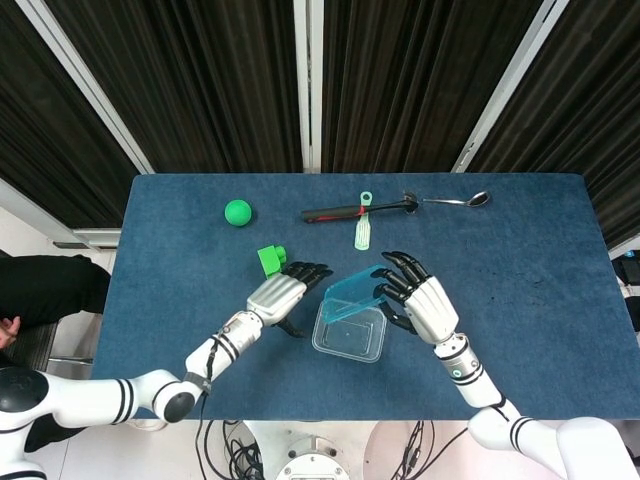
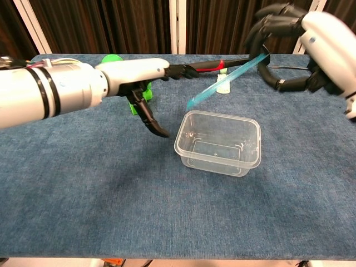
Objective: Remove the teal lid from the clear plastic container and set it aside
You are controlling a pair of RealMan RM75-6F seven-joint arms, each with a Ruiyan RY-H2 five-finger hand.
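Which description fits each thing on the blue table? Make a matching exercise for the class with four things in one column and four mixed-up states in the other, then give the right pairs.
Things
1. teal lid
2. clear container
3. green ball
4. spoon

States
A. lies at the far edge of the table, on the right
B. held up, tilted, by the right hand
C. stands open on the cloth, with nothing seen in it
D. lies at the far left, clear of both hands

Pairs: 1-B, 2-C, 3-D, 4-A
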